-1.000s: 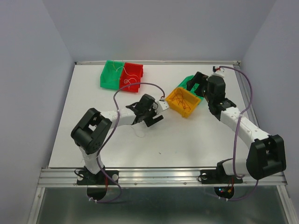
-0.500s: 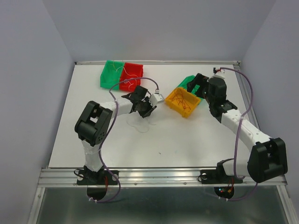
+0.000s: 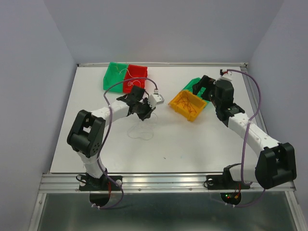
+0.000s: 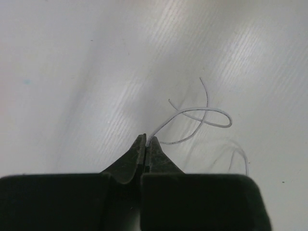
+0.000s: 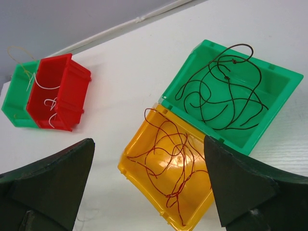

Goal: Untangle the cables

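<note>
Starting at the upper left of the overhead view, a green bin [image 3: 113, 77] and a red bin [image 3: 136, 77] stand touching. The cables [image 5: 168, 144] are hair-thin, springy, curly wires. In the right wrist view a yellowish strand [image 5: 21, 47] arcs over that green bin's rim and white strands [image 5: 45, 88] lie in the red one. Near the table's middle the left gripper [image 4: 146, 142] is pinched fully together on one white strand [image 4: 197, 108], which loops loosely over the matte white table [image 4: 72, 72]. Further right, a glossy yellow bin [image 5: 139, 171] holds dark red strands [image 5: 180, 166]. Touching it, a second green bin [image 5: 279, 82] holds dark brown strands [image 5: 216, 91]. The right gripper [image 5: 148, 139] hangs above these two, jaws spread wide, holding nothing.
</note>
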{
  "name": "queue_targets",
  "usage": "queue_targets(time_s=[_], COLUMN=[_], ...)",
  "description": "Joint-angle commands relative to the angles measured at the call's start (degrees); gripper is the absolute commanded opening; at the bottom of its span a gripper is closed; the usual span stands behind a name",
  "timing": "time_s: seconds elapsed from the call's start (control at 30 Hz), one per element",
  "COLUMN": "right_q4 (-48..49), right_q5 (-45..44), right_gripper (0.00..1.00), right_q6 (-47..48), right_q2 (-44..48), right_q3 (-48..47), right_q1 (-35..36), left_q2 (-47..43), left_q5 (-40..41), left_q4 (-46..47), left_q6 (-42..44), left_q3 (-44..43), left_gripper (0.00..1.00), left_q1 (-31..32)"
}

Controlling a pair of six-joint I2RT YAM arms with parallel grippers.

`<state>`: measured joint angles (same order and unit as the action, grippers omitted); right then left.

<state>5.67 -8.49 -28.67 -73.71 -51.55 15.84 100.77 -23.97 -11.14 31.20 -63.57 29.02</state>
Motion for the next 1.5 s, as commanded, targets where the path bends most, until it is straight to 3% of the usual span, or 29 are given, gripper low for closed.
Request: queue_targets(time_s=[0.0,0.17,0.43,0.67,0.87,1.0,1.17,1.3,1.33,1.47], right_q4=[4.0,4.2,4.2,4.3,4.3,4.3,4.4,4.6,4.7,4.7], right_q5=[0.6,0.8,0.8,0.9,1.0,1.1,1.5,1.9,2.0,2.1], right_gripper=[1.00,1.00,1.00,1.00,1.00,1.00,1.00,1.00,1.00,1.00], right_q6=[0.8,1.1,1.4,1.6,1.9,1.9,1.6,1.3,1.3,1.2], right_q2=[1.3,0.5,0.3,0.1,0.3,0.5,0.5,0.3,0.2,0.5], right_q3=[1.5,1.2,1.1,1.1,1.3,1.4,1.4,1.3,1.3,1.5], right_q1=[0.2,0.2,0.2,0.2,0.2,0.2,0.2,0.2,0.2,0.2], left_q2=[-7.4,-9.1,-5.2,-2.0,1.4,2.7,2.6,2.2,1.8,-0.1], left_q5=[-0.6,1.9,4.4,7.2,4.1,2.5,3.3,4.5,5.3,7.4], left_q4=[0.9,-1.3,-8.5,-10.8,-13.1,-13.0,-6.0,-1.9,0.0,5.0], left_q6=[-1.5,-1.3,-1.4,-2.5,-1.2,0.7,0.4,-0.1,-0.3,-1.0], left_q3=[-2.3,-8.7,-28.8,-37.8,-35.3,-27.8,-17.0,-10.1,-9.0,-5.0], left_gripper=[0.00,0.00,0.00,0.00,0.00,0.02,0.07,0.18,0.30,0.52], left_q1=[-3.8,-7.4,-10.8,-12.2,-12.2,-12.1,-12.0,-12.1,-12.1,-12.0])
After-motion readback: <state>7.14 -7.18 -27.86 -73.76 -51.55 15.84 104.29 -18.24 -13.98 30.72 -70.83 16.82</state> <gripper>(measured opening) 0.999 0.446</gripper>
